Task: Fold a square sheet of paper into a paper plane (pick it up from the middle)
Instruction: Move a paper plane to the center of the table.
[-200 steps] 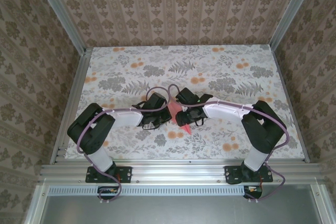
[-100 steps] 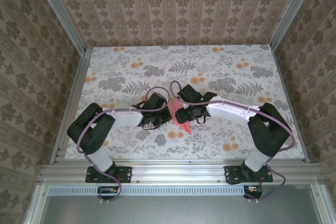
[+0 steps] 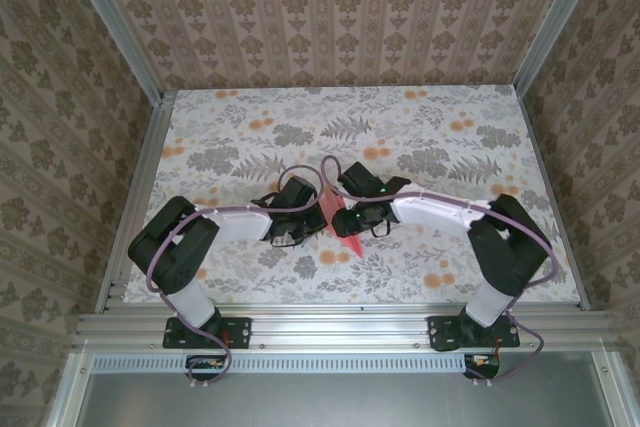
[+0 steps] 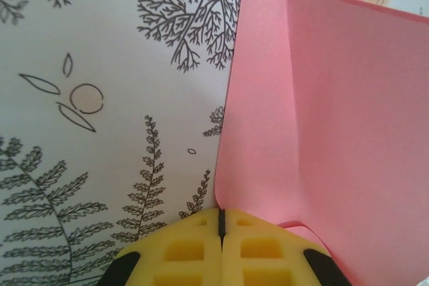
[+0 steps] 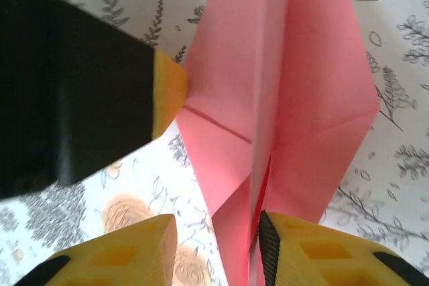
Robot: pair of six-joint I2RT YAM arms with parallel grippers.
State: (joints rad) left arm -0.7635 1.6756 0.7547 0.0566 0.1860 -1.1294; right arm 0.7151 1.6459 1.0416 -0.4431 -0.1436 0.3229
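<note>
Already creased into pointed flaps but not yet a dart, the thin salmon-pink paper sheet [image 3: 337, 224] is lying on the floral table [image 3: 450, 147], the left gripper [image 4: 220, 232] at its nine o'clock pressing closed jaws at its edge, the right gripper [image 5: 214, 232] at three o'clock straddling its centre fold with spread jaws.

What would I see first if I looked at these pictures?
The bright pink paper, folded with creases, jumps out against the grey flowery table, right in the middle between the two arms. The left gripper is shut on the paper's edge. The right gripper has its yellow fingers apart, with the paper running down between them.
</note>
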